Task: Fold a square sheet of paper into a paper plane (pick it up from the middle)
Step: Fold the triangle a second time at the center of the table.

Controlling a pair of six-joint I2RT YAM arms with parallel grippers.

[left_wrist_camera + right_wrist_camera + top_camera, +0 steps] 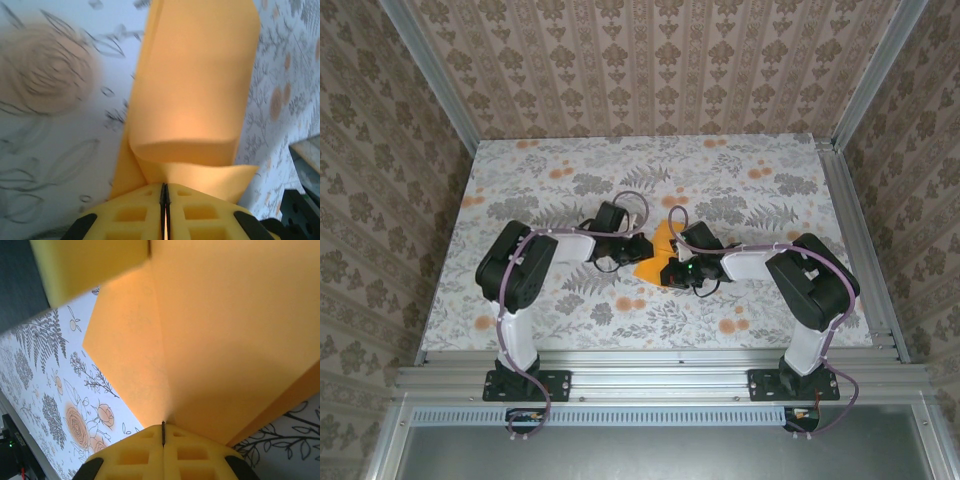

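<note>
Cloth [740, 190] printed with grey leaves and orange flowers covers the counter. Near its middle, between my left arm [520, 265] and right arm [810, 280], is the square sheet of paper [650, 268], creased into a smaller wedge. Both my wrists lean in over it from above and hide part of its outline, so I cannot tell whether any edge touches the cloth.

My left jaws are slightly open at the paper [192, 90]; their yellow pads [135, 215] have a narrow gap between them. Just beyond them the paper curls over into a loose roll and blocks most of the cloth behind. My right jaws are closed on the paper [225, 340], gripping at a crease from which two flat orange panels fan out. A blurred yellow block [85, 265] sits at the upper corner, possibly my other pad.

Patterned walls [650, 60] surround the counter, and a metal rail [660, 365] runs along its near edge.
</note>
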